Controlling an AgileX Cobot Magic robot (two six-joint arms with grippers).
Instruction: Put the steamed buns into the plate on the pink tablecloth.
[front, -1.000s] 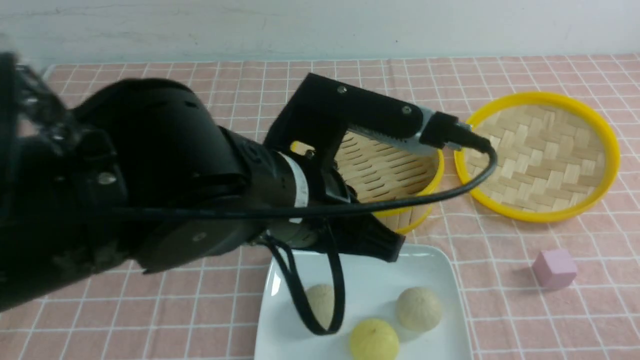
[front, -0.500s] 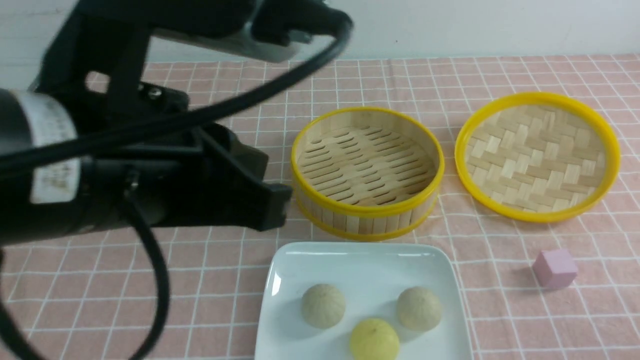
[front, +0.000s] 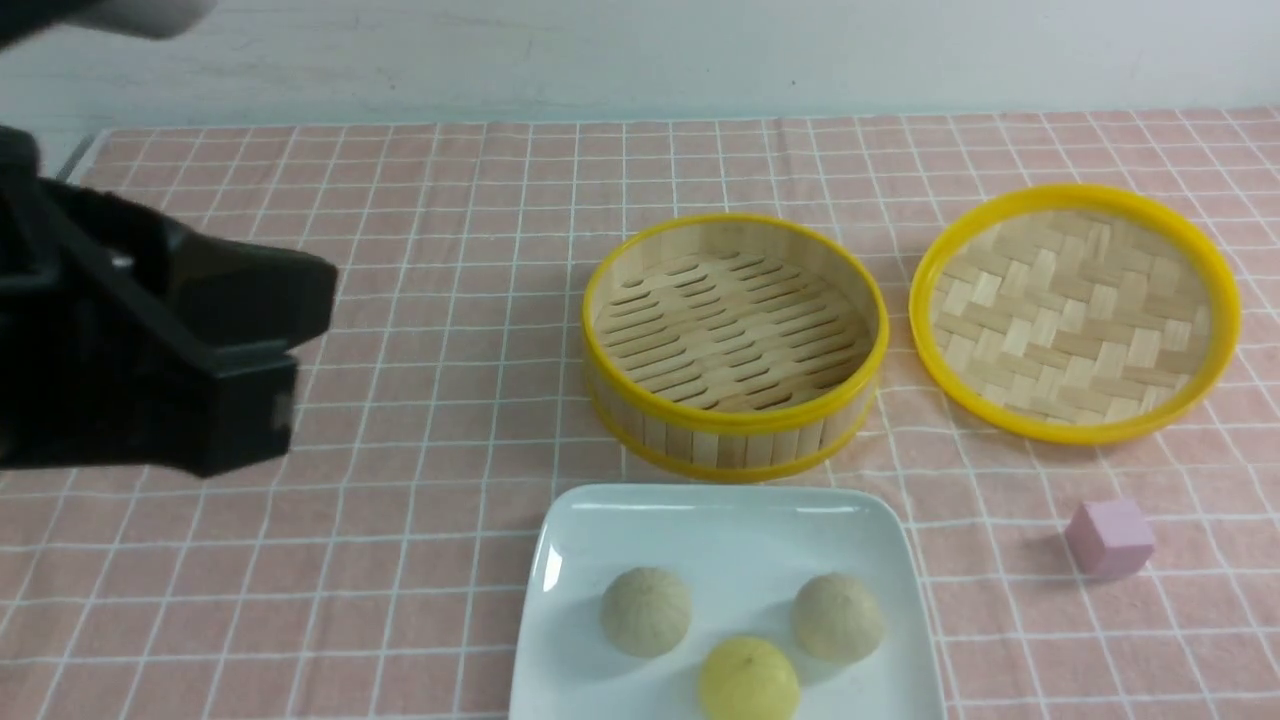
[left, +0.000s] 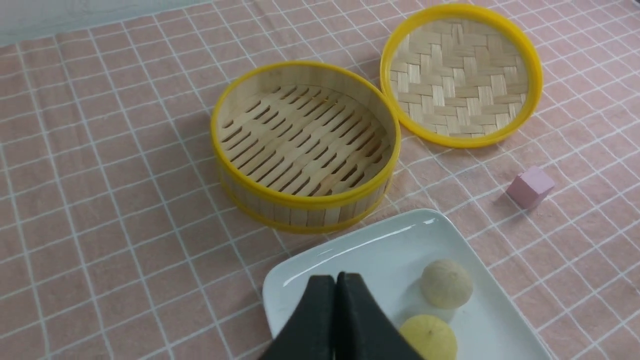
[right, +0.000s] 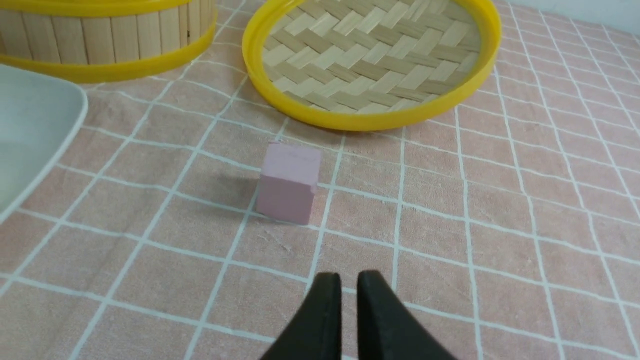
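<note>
No text, label, brand, number or sign is showing itself readable in any of these three views. The smooth pale wall (front: 640, 60) is carrying only small marks (they are not forming letters), and the pink cloth with white lines (front: 400, 400) is presenting its grid alone, without any word.

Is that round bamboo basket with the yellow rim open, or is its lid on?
Open: the basket shows its bare slatted floor, and the woven lid lies beside it on the pink cloth.
</note>
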